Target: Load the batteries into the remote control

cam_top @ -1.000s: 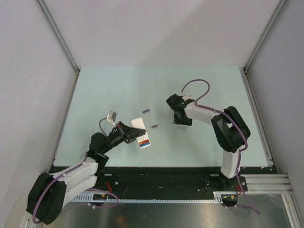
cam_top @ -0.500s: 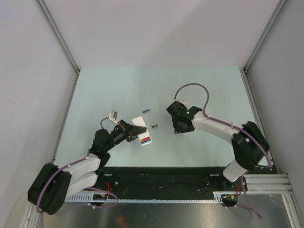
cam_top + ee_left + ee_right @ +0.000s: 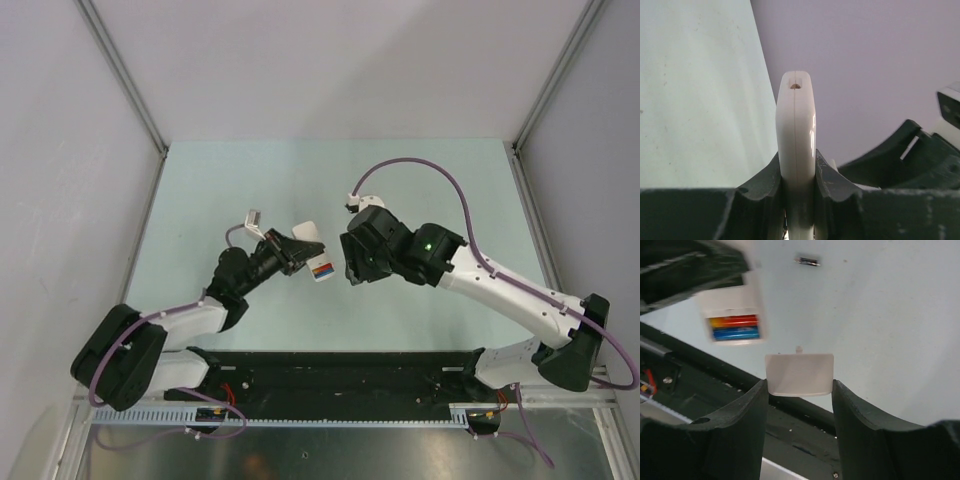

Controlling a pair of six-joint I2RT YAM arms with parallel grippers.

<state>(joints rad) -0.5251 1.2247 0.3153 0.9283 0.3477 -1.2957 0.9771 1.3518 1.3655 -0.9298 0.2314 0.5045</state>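
My left gripper is shut on the white remote control and holds it off the table. In the left wrist view the remote stands edge-on between the jaws. Its open compartment shows a red and a blue battery inside. My right gripper is just right of the remote, shut on a small white battery cover held below the compartment. A dark grey battery lies on the table beyond. The purple battery is hidden.
The pale green table ends in a black rail along the near edge. Grey walls stand on three sides.
My left gripper has carried the remote right and farther from me. My right arm has swung left and nearer, bringing the cover up to the remote.
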